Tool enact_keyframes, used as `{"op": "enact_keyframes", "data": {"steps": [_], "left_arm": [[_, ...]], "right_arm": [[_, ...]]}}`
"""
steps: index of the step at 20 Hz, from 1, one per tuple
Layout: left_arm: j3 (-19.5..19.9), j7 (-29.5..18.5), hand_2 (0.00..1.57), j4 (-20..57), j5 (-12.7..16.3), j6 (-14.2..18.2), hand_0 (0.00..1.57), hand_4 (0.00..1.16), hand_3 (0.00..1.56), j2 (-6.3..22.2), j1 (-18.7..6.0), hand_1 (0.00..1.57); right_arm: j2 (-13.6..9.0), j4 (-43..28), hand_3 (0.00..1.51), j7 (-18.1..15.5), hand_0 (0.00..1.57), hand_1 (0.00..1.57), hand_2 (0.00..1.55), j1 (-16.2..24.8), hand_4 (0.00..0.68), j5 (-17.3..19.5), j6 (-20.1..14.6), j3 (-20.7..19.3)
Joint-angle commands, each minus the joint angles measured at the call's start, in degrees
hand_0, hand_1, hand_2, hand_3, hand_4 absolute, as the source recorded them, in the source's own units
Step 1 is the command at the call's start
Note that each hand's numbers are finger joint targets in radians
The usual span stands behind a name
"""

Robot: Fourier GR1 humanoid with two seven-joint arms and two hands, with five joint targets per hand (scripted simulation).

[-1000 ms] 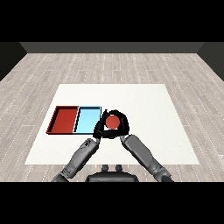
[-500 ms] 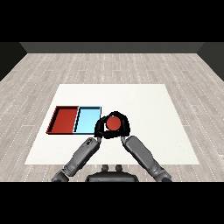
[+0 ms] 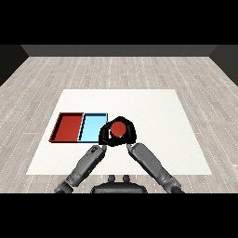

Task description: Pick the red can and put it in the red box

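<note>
The red can (image 3: 118,129) is held above the white table, just right of the light blue tray (image 3: 92,128). My right hand (image 3: 130,135) is curled round it, so mostly the can's red top shows. The red tray (image 3: 69,127) lies to the left of the blue one, with nothing in it. My left hand (image 3: 102,136) hangs close to the can's left side, over the near right corner of the blue tray, with fingers that are curled round the can too.
The white table (image 3: 158,116) stretches to the right and behind the trays. Both trays sit side by side, touching, at the table's left middle. Grey wooden floor surrounds the table.
My right hand with the red can has edged slightly to the left and farther away. The left arm has hardly moved.
</note>
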Motion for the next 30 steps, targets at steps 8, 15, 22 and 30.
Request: {"op": "enact_keyframes", "data": {"steps": [8, 15, 22, 30], "left_arm": [[-1.3, -1.5, 1.57, -3.5, -1.2, 1.9, 1.57, 1.14, 1.51, -1.6, 0.9, 1.57], [1.5, -2.4, 1.57, -2.7, -2.3, -0.3, 1.57, 1.13, 1.49, 0.2, 0.9, 1.57], [2.0, -0.3, 1.57, -3.5, -5.4, 2.3, 1.57, 1.13, 1.47, -1.5, 1.3, 1.57], [6.0, 1.2, 1.56, -6.4, -4.6, -1.2, 1.57, 1.13, 1.47, 3.3, 2.9, 1.57]], "right_arm": [[0.6, 1.6, 0.00, 6.8, 0.00, 0.00, 0.00, -1.0, 0.000, 4.0, 0.1, -0.9], [0.6, 2.3, 0.00, 3.5, 0.00, 0.00, 0.00, 3.4, 0.000, 4.1, 1.1, -1.2], [-0.3, -4.2, 0.00, 8.8, 0.00, 0.00, 0.00, 4.6, 0.000, 3.6, 7.1, -6.6], [-5.5, -16.6, 0.00, 7.0, 0.00, 0.00, 0.00, 15.3, 0.000, 1.8, 11.4, -10.7]]}}
